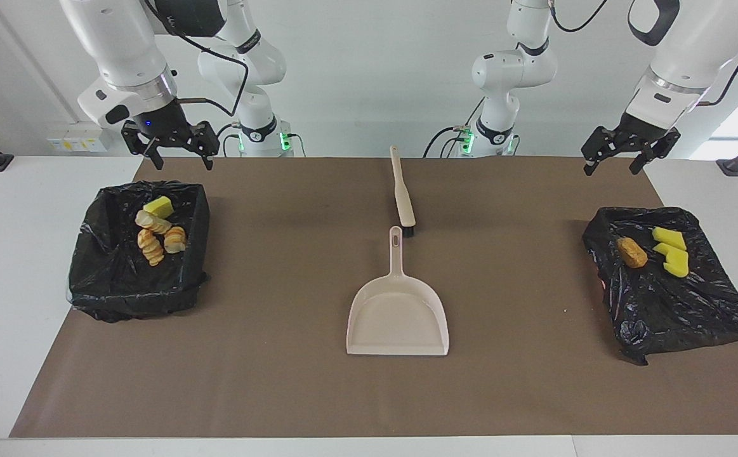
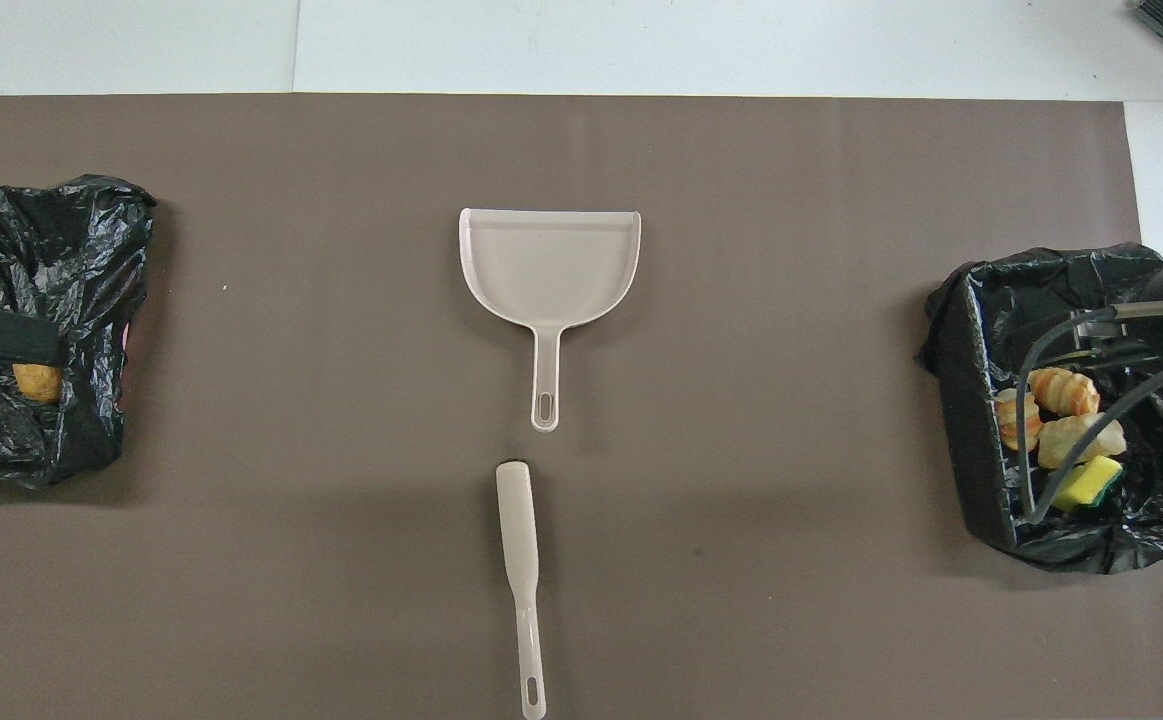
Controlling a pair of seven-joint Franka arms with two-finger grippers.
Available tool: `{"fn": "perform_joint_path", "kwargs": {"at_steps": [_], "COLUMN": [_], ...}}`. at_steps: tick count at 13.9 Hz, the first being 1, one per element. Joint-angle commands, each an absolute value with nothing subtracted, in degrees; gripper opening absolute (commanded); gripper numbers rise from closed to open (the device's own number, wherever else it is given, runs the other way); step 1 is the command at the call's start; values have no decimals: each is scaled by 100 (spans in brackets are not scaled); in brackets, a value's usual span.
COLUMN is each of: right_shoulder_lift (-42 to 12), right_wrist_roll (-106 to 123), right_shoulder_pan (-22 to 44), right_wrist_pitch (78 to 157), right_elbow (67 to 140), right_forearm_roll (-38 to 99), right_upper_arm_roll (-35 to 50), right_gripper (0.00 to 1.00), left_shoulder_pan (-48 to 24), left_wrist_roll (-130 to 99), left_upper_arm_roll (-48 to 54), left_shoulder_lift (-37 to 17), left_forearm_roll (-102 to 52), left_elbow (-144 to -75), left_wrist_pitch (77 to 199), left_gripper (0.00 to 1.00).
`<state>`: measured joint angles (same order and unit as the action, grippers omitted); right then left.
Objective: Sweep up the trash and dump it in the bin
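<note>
All the trash lies in two bins lined with black bags. The bin [image 1: 99,279] toward the right arm's end holds a yellow foam wedge [image 1: 158,206] and three striped bread-like lumps [image 1: 153,244]. The bin [image 1: 673,311] toward the left arm's end holds a tan lump [image 1: 632,252] and three yellow wedges [image 1: 672,252]. A beige dustpan [image 1: 397,317] lies empty mid-table, with its handle toward the robots. A beige brush [image 1: 401,197] lies just nearer to the robots. My right gripper [image 1: 181,165] hangs open and empty above its bin's near rim. My left gripper [image 1: 611,170] hangs open and empty above the table by its bin.
A brown mat [image 1: 280,355] covers the table between the bins. In the overhead view the dustpan [image 2: 549,265] and brush [image 2: 521,560] lie in line on the mat's middle. The right arm's cables [image 2: 1061,400] hang over its bin.
</note>
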<state>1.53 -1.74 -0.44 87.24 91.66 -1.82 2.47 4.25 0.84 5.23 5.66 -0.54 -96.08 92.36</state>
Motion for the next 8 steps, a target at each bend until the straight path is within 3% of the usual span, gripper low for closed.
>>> {"fn": "perform_joint_path", "kwargs": {"at_steps": [1,8], "right_shoulder_lift": [246,246], "right_wrist_roll": [-62,-62], "right_shoulder_pan": [-123,-123], "right_wrist_pitch": [8745,8745], "right_elbow": [9264,9264], "right_forearm_roll": [-79,-79], "right_upper_arm_roll": [272,272], "right_gripper": [100,100], "left_shoulder_pan": [466,475], "left_wrist_roll": [141,149], "left_upper_arm_roll": [562,562], "left_shoulder_lift": [729,729], "left_forearm_roll": [-26,-35], "left_elbow": [-9650,-9624], "left_wrist_pitch": [9045,8850], "left_gripper": [100,100]}}
